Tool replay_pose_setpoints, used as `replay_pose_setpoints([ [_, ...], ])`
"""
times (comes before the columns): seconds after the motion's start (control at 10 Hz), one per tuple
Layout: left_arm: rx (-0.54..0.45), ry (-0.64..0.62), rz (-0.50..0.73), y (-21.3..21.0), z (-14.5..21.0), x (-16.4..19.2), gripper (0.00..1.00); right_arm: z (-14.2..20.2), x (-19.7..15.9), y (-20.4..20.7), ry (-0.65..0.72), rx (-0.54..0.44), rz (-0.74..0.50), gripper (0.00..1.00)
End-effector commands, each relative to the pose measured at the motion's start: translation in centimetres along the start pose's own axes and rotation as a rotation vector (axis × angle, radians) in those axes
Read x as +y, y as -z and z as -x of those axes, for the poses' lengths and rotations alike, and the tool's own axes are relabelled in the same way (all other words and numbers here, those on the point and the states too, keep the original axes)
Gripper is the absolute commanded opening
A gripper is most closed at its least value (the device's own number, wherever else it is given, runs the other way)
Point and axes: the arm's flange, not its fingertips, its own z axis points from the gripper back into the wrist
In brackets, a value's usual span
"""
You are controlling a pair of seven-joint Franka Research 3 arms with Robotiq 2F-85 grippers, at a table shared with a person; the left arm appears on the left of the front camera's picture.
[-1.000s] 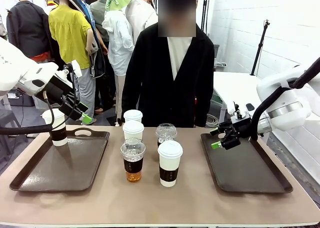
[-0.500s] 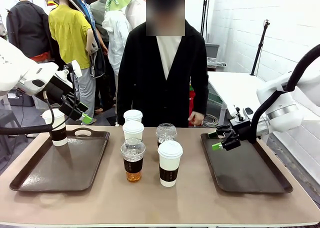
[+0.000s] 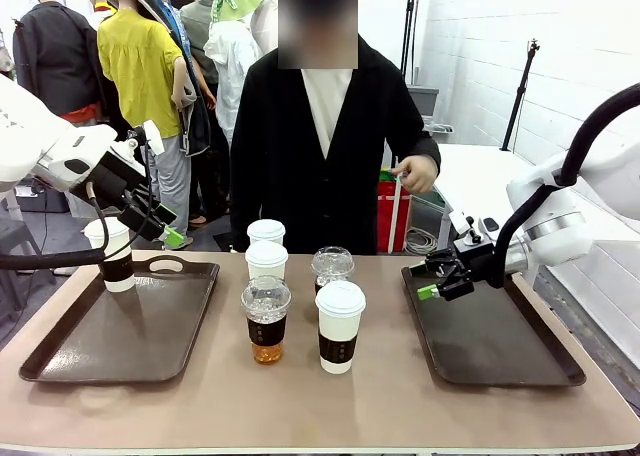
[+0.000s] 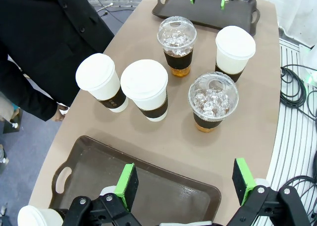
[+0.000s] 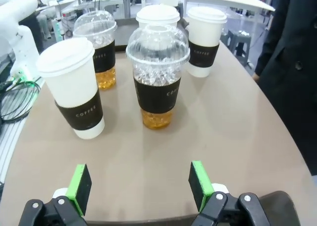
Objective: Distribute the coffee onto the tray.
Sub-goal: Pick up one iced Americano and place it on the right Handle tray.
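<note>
Brown-sleeved coffee cups (image 3: 340, 326), five, stand grouped mid-bench (image 3: 330, 406), apart from the right pincer (image 3: 432, 279), which hangs spread and empty over the right tray (image 3: 500, 356), fingers pointing at them. Sixth cup (image 3: 112, 254) stands at the far corner of the left tray (image 3: 120, 346), near the left pincer (image 3: 165, 231), also spread and empty. Since a second ago the right pincer has edged toward the cups and the person's hand (image 3: 415, 173) has risen.

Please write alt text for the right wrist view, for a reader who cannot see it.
The right gripper, jaws open, faces three white lidded cups and two clear dome-lidded cups of amber drink, all brown-sleeved, on the tan table.
</note>
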Motion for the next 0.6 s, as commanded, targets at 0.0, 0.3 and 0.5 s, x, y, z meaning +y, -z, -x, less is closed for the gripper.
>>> replay_pose_setpoints([
  [0.0,-0.027,0.008,0.013,0.1,0.1,0.3,1.00,-0.3,-0.5,1.1,-0.015,-0.023,0.033,1.00],
  [0.3,-0.027,0.008,0.013,0.1,0.1,0.3,1.00,-1.1,-1.0,3.3,-0.012,-0.026,0.036,1.00],
  [0.5,-0.027,0.008,0.013,0.1,0.1,0.3,1.00,-1.6,-1.3,4.9,-0.009,-0.022,0.034,1.00],
])
